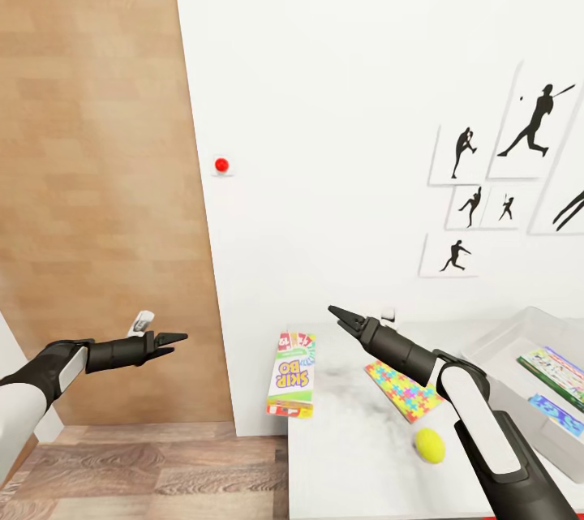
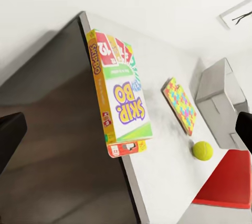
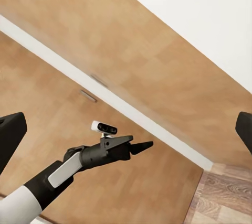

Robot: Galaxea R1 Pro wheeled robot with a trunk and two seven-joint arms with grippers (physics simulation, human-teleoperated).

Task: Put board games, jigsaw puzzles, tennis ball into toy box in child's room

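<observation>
A yellow-green Skip-Bo board game (image 1: 291,375) (image 2: 122,97) lies on the table (image 1: 349,439), jutting over its left edge. A jigsaw puzzle (image 1: 403,389) (image 2: 180,104) lies flat beside it, and the tennis ball (image 1: 429,444) (image 2: 202,150) rests nearer me. The grey toy box (image 1: 519,325) (image 2: 215,93) at the right holds two flat printed boxes (image 1: 556,374). My left gripper (image 1: 174,338) (image 3: 134,148) hovers open, left of the table and off it. Over the table hangs my right gripper (image 1: 337,314), open and empty, above and between the Skip-Bo box and the puzzle.
A wooden wardrobe door (image 1: 97,179) fills the left, and the white wall (image 1: 341,98) carries a red button (image 1: 221,165) and baseball silhouettes (image 1: 503,171). Wood-plank floor (image 1: 146,471) lies left of the table. A red object (image 2: 226,182) sits beside the table's near edge.
</observation>
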